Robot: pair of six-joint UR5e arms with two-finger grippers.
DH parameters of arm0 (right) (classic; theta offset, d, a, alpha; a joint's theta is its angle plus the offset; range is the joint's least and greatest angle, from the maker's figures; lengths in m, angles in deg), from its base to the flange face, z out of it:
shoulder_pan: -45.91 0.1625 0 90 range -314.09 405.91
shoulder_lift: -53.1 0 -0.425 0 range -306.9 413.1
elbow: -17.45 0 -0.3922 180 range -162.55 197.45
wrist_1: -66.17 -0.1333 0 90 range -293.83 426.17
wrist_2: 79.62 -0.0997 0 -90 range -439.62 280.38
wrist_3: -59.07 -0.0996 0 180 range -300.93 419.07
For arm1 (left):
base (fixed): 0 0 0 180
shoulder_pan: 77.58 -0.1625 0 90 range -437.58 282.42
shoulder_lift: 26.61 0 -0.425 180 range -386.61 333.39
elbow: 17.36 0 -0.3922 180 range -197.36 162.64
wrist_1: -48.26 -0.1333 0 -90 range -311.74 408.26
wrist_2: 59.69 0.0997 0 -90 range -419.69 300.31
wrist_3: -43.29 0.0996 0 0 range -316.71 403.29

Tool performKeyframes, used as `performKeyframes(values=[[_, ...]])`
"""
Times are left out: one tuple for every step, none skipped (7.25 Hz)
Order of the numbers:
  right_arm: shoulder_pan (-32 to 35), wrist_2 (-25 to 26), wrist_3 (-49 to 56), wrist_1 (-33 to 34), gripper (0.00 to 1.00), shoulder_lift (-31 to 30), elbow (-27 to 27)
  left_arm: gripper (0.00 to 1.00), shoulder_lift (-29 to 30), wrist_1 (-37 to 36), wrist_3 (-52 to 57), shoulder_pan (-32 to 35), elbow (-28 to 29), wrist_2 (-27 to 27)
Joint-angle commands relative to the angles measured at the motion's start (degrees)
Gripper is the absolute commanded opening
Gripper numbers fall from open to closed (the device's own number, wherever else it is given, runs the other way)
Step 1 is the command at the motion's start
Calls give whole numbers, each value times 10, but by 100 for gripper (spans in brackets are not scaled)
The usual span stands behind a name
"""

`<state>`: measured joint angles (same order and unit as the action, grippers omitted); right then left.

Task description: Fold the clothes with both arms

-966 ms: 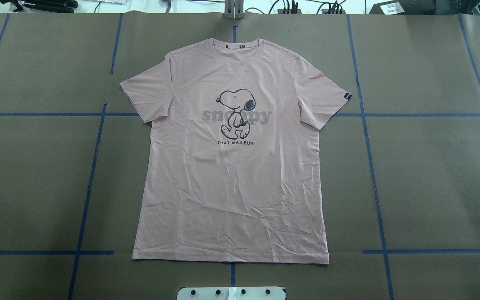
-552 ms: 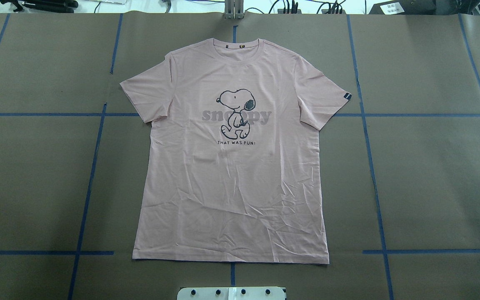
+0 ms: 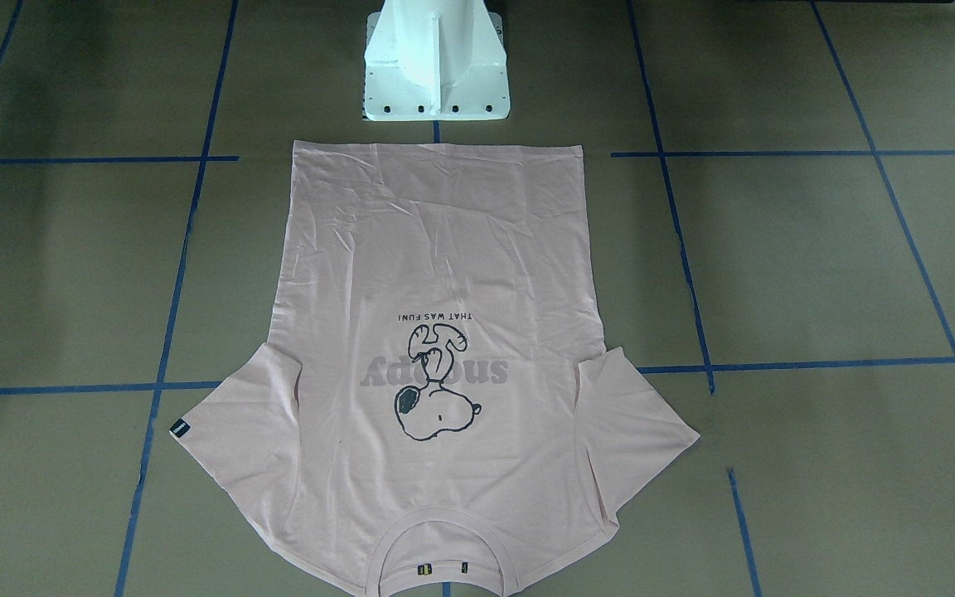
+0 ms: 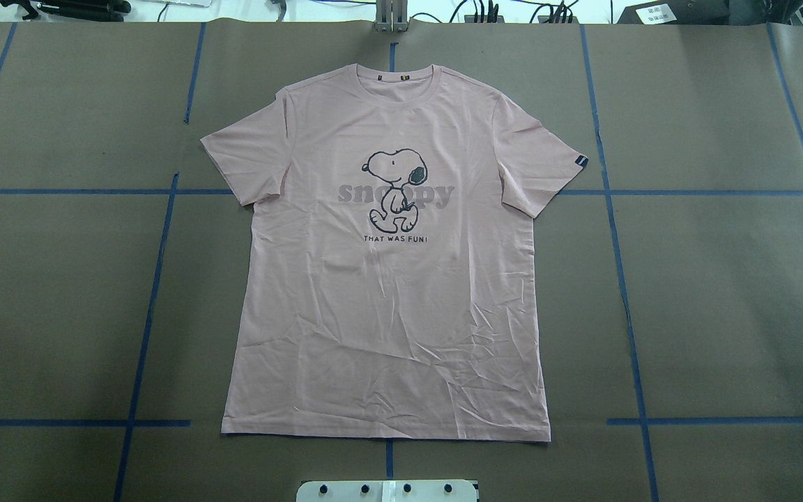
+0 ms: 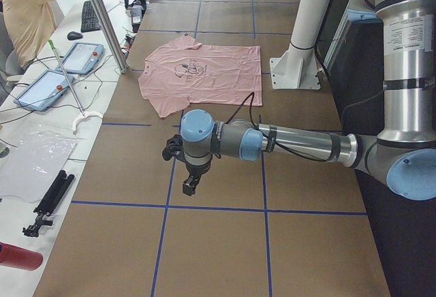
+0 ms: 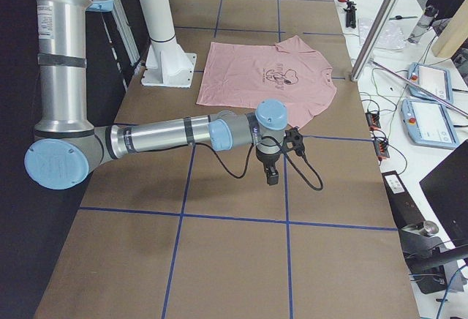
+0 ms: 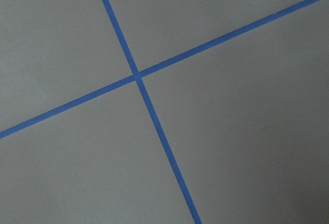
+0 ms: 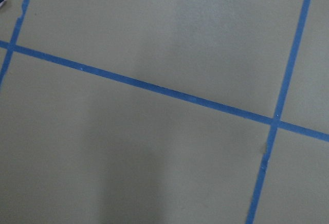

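The pale pink T-shirt [image 4: 387, 300] lies flat and face up on the brown table, collar at the far side, hem near the robot's base, both sleeves spread out. It also appears in the front view as the T-shirt [image 3: 436, 249], with its dark sleeve tag [image 3: 180, 429]. My left gripper [image 5: 191, 186] hangs over bare table well to the side of the shirt, seen only from the left end. My right gripper [image 6: 272, 178] hangs likewise on the other side, seen from the right end and just barely from the left. Whether either is open or shut, I cannot tell. Both wrist views hold table and blue tape, the right one also a bit of the shirt's sleeve in its corner.
The white pedestal base [image 3: 436, 75] stands just behind the shirt's hem. Blue tape lines [image 4: 157, 279] cross the brown table. Beyond the far edge are teach pendants [image 5: 82, 57], a metal post [image 5: 102, 18], cables, tools and a seated person [image 5: 24, 4].
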<state>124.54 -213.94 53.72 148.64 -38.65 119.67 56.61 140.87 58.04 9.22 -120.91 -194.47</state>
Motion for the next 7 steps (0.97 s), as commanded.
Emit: performKeyframes(values=[[-95,49,-222,-148,100,30,-20,100,4,0,0,-1,6,-27],[-139,75,-336,-199,100,87,-78,100,4,1,0,-1,8,-27],[-176,111,-414,-237,100,159,-151,100,4,6,0,-1,8,-27],[-209,170,-496,-250,91,219,-199,100,3,6,1,-1,7,-32],[-231,212,-582,-249,88,280,-233,100,2,6,1,-1,5,-43],[-264,244,-629,-251,85,311,-270,100,1,6,1,-1,5,-44],[-276,278,-635,-251,85,326,-293,100,2,6,1,-1,7,-44]])
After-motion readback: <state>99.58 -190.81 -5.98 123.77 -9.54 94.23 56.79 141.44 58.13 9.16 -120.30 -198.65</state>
